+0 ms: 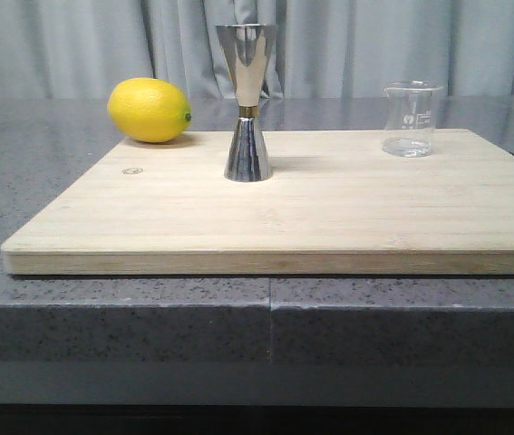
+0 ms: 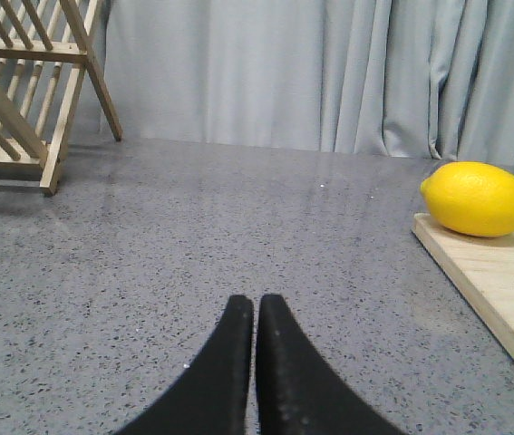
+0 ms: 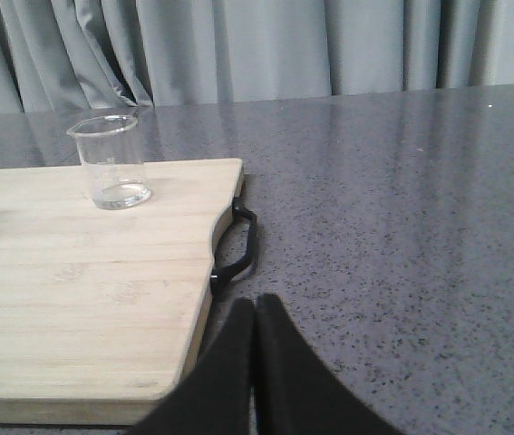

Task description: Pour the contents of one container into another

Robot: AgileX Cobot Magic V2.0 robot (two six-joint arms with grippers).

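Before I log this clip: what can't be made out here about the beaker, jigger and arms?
- Beaker contents: glass too clear and small in the front and right wrist views.
- Jigger cup: rim hides its inside in the front view.
- Arms: outside the front view; only the shut left gripper and right gripper show.
- Board: right end cut off, front view.

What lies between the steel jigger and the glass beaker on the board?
Nothing: the front view shows only bare cutting board between the jigger and the beaker.
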